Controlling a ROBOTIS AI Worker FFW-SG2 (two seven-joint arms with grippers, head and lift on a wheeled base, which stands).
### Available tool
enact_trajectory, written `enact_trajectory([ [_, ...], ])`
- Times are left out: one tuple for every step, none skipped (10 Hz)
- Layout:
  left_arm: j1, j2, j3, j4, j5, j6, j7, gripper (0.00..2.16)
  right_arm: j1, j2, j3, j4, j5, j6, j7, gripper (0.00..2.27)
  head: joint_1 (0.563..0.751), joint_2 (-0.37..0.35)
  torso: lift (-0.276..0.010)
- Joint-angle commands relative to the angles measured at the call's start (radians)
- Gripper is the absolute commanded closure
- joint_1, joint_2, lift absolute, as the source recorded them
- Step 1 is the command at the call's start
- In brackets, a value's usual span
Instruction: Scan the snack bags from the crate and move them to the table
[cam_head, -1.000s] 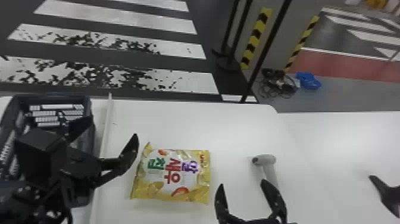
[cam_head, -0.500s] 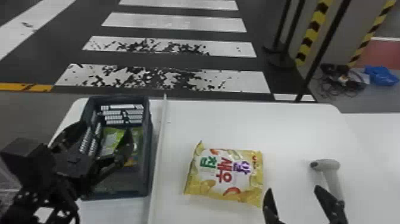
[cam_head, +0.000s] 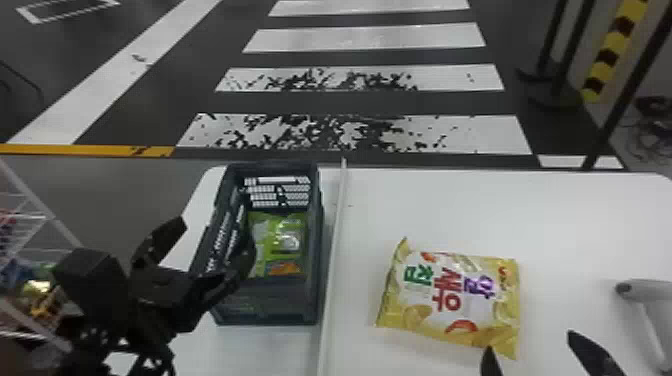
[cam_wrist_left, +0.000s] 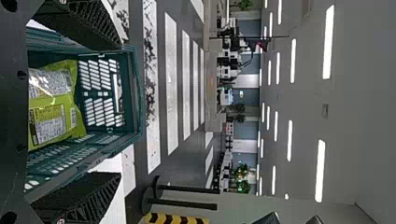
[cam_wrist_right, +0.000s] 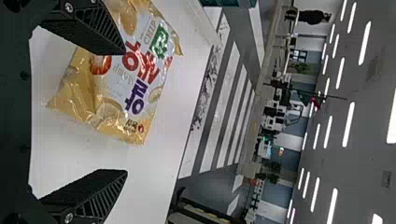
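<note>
My left gripper is released near the rigid, slotted crate, which contains one glossy green bag. My right gripper, also released, is near the wrinkled yellow bag.

A white bench is carrying a dark, open-topped crate, which is standing upright at the left. Just right of it, a thin pale strip is running from near to far. Further right, a yellow snack bag is lying flat, and a grey handheld scanner is resting at the right, apart from the bag.
</note>
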Motion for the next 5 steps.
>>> enact_trajectory([
  [-0.001, -0.002, -0.009, -0.001, 0.0, 0.0, -0.004, 0.03, -0.029, 0.001, 0.017, 0.021, 0.018, 0.021, 0.042, 0.09, 0.695, 0.157, -0.095],
  [-0.007, -0.003, -0.02, 0.001, -0.002, 0.007, -0.004, 0.03, -0.054, 0.001, 0.023, 0.042, 0.054, 0.024, 0.086, 0.11, 0.695, 0.174, -0.095],
  [-0.012, -0.005, -0.03, 0.002, -0.005, 0.01, -0.008, 0.03, -0.078, -0.004, 0.023, 0.05, 0.073, 0.037, 0.125, 0.11, 0.695, 0.184, -0.095],
  [-0.012, -0.009, -0.035, 0.005, -0.009, 0.01, -0.01, 0.03, -0.095, -0.016, 0.037, 0.051, 0.086, 0.061, 0.159, 0.11, 0.695, 0.187, -0.095],
  [-0.013, -0.012, -0.04, 0.013, -0.012, 0.01, -0.011, 0.03, -0.113, -0.016, 0.071, 0.051, 0.115, 0.095, 0.174, 0.12, 0.695, 0.187, -0.095],
])
